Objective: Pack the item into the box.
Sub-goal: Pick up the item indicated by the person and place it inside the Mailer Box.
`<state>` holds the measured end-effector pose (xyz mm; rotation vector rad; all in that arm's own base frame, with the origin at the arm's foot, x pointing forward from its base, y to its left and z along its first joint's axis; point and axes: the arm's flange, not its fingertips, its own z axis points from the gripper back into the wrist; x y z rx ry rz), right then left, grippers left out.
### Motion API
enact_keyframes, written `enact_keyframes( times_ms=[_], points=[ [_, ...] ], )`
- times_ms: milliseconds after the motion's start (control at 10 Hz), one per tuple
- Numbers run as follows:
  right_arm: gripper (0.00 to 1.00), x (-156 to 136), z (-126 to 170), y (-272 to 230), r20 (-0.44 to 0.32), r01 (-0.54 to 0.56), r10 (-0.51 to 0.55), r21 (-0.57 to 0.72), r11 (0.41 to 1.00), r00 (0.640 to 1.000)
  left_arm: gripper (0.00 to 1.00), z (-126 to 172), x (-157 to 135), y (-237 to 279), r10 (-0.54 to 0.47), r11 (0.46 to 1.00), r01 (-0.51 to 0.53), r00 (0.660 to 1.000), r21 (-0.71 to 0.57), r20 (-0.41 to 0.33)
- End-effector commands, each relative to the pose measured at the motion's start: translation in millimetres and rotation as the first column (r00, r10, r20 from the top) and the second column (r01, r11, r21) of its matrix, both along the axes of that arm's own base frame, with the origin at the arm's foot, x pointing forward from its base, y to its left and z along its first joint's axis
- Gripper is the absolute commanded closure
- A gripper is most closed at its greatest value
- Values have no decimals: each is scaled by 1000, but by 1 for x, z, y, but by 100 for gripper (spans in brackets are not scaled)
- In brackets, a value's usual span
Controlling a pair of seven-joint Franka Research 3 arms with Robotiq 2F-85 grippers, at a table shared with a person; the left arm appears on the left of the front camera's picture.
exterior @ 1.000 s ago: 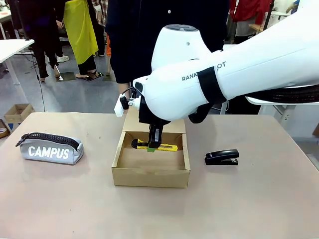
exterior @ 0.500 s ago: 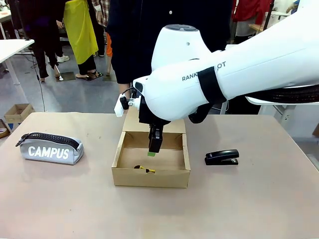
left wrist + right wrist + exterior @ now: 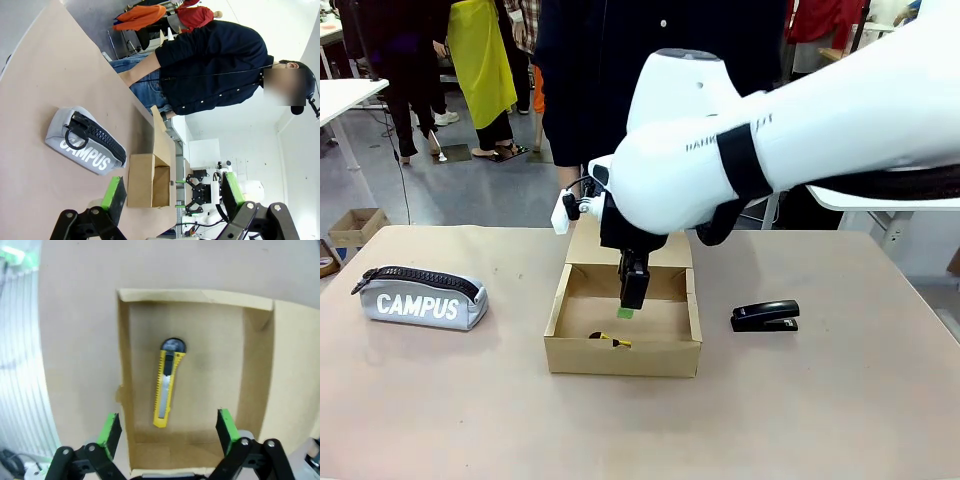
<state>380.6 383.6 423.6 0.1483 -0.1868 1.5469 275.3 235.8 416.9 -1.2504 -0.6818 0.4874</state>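
Note:
The yellow utility knife (image 3: 166,385) lies flat on the floor of the open cardboard box (image 3: 255,370), close to one long wall. In the front view only a bit of the knife (image 3: 611,340) shows above the front wall of the box (image 3: 620,357). My right gripper (image 3: 169,432) hangs open above the box with nothing between its green pads (image 3: 111,430). The same gripper (image 3: 626,310) points straight down over the box's middle in the front view. My left gripper (image 3: 172,195) is open and holds nothing, well away from the box (image 3: 142,180).
A grey "CAMPUS" pencil case (image 3: 420,297) lies on the table left of the box. A black stapler (image 3: 765,315) sits to the right. The box's flap (image 3: 630,245) lies folded back at the far side. A person (image 3: 200,65) stands at the far table edge.
The knife left my right gripper and dropped to the box floor near the front wall. The right gripper opened and stays above the box.

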Motion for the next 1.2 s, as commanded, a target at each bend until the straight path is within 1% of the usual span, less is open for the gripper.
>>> enact_keyframes(
  times_ms=[0,100,200,300,400,500,600,700,800,900,1000,1100],
  points=[
    [0,11,36,-61,-111,38,-30,70,997,993,0,0,1,0,3,1000,-3,1000,-1,29],
    [0,13,54,-116,-143,171,-152,130,977,978,0,0,1,0,3,1000,-3,1000,-1,29],
    [0,9,66,-176,-193,320,-285,186,929,939,0,0,1,0,3,1000,-3,1000,-1,29],
    [0,3,73,-241,-312,516,-448,187,836,838,0,0,1,0,3,1000,-3,1000,-1,29],
    [0,-7,74,-293,-452,666,-530,222,712,717,0,0,1,0,3,1000,-3,1000,-1,29],
    [0,-21,67,-345,-588,808,-589,210,551,555,0,0,1,0,3,1000,-3,1000,-1,29],
    [0,-51,51,-402,-688,885,-564,291,362,457,0,0,1,0,3,1000,-3,1000,-1,29],
    [0,-80,36,-438,-748,944,-576,266,195,330,0,0,1,0,3,1000,-3,1000,-1,29],
    [0,-104,25,-461,-799,968,-550,241,76,242,0,0,1,0,3,1000,-3,1000,-1,29],
    [0,-121,15,-475,-817,974,-548,227,-20,179,0,0,1,0,3,1000,-3,1000,-1,29],
    [0,-127,5,-480,-840,974,-523,213,-73,145,0,0,1,0,3,1000,-3,1000,-1,29],
    [0,-101,22,-490,-728,932,-592,190,310,345,0,0,1,0,3,1000,-3,1000,-1,29]
  ],
)
